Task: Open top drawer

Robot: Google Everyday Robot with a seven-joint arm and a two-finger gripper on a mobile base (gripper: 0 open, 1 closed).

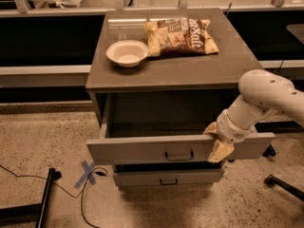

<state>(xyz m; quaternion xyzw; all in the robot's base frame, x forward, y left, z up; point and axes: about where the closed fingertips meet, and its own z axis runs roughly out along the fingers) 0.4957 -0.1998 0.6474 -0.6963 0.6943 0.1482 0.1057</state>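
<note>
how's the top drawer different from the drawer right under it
The top drawer stands pulled well out, with its interior showing, while the lower drawer sits partly open beneath it. The top drawer's front is taller and wider than the lower drawer's. The gripper is at the right end of the top drawer's front, and nothing touches the lower drawer. Both are grey with a flat front and a small dark loop handle near the middle.
</note>
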